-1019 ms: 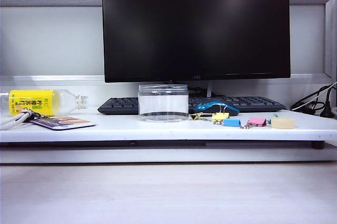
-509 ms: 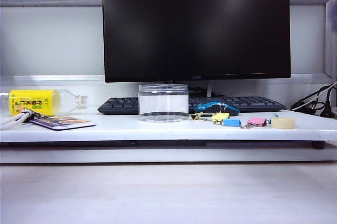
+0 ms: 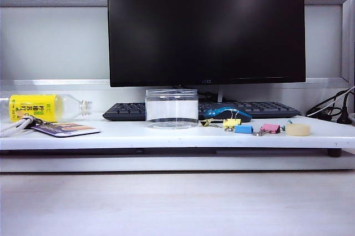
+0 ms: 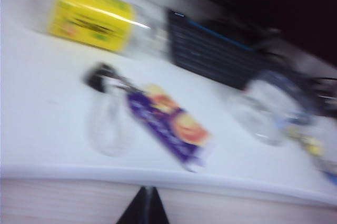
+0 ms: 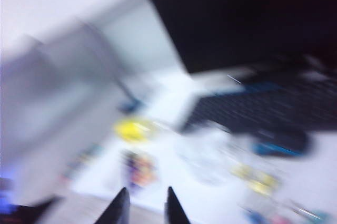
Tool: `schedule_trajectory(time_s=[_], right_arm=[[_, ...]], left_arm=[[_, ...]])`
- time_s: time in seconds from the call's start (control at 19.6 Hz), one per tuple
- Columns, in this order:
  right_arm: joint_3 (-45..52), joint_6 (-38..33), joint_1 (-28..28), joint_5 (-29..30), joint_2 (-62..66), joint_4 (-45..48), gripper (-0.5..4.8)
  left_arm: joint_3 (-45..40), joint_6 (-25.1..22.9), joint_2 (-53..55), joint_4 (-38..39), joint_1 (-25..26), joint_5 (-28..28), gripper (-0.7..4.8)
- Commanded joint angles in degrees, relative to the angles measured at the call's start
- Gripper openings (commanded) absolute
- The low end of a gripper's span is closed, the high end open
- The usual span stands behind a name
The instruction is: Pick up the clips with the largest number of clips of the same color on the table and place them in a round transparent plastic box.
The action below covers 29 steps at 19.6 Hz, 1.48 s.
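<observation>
Left claw (image 4: 143, 205) pressed together and right claw (image 5: 144, 205) slightly apart hover off the worktop (image 3: 166, 135), clips (image 3: 232, 122) beside the round transparent plastic box (image 3: 172, 108).

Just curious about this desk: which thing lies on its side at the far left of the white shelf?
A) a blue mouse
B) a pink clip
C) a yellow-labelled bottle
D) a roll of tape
C: the yellow-labelled bottle lies on its side at the shelf's left end, while the tape roll and the pink clip sit at the right.
</observation>
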<state>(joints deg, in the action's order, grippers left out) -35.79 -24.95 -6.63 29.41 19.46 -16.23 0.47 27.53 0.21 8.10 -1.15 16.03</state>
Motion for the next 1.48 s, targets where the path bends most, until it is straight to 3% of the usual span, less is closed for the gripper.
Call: schedule_trajectory(time_s=[0.05,0.2,0.25,0.31,0.41,0.61,0.66,0.76,0.82,1.12,1.38,1.48], right_arm=[[-6.58,4.48,-0.02,-1.16,12.17,-6.62,1.12],[-10.73,4.48,-0.15,2.43,24.87,-7.3,1.18],[-12.66,4.48,-0.17,5.97,31.89,-6.84,1.18],[-14.05,4.48,-0.2,8.5,36.94,-6.08,1.18],[-16.66,4.66,-0.26,12.13,45.57,-3.43,1.18],[-20.31,4.66,-1.62,14.21,56.48,3.37,1.18],[-21.09,4.66,-1.66,14.38,58.36,4.48,1.18],[-22.62,5.25,-1.75,14.38,61.64,5.64,1.18],[-23.12,5.6,-1.73,14.25,63.19,6.32,1.18],[-23.26,7.8,-1.66,14.14,68.85,7.56,1.18],[-23.26,9.18,-1.68,13.75,70.42,8.35,1.21],[-23.28,9.2,-1.7,13.7,70.69,9.4,1.71]], left_arm=[[-0.13,4.9,-0.17,-0.09,-0.09,9.68,-0.05],[-0.13,5.99,-0.15,-1.95,-0.13,19.41,-0.05],[-0.13,5.97,-0.15,-3.56,-0.15,24.98,0.0],[-0.11,6.14,-0.15,-5.27,-0.33,28.63,0.37],[-0.11,8.59,-0.15,-8.39,-0.83,31.67,1.17],[0.0,12.83,-0.15,-14.45,-2.91,34.34,1.26],[0.04,13.0,-0.15,-15.17,-3.63,34.4,1.34],[0.44,11.67,-0.15,-15.82,-5.57,34.34,2.76],[0.83,11.69,-0.15,-15.93,-6.62,34.1,3.2],[4.83,11.96,-0.15,-14.08,-9.14,29.83,3.2],[11.96,11.91,0.81,-1.07,-9.11,23.34,3.23],[14.78,11.91,3.19,1.18,-9.14,22.77,3.23]])
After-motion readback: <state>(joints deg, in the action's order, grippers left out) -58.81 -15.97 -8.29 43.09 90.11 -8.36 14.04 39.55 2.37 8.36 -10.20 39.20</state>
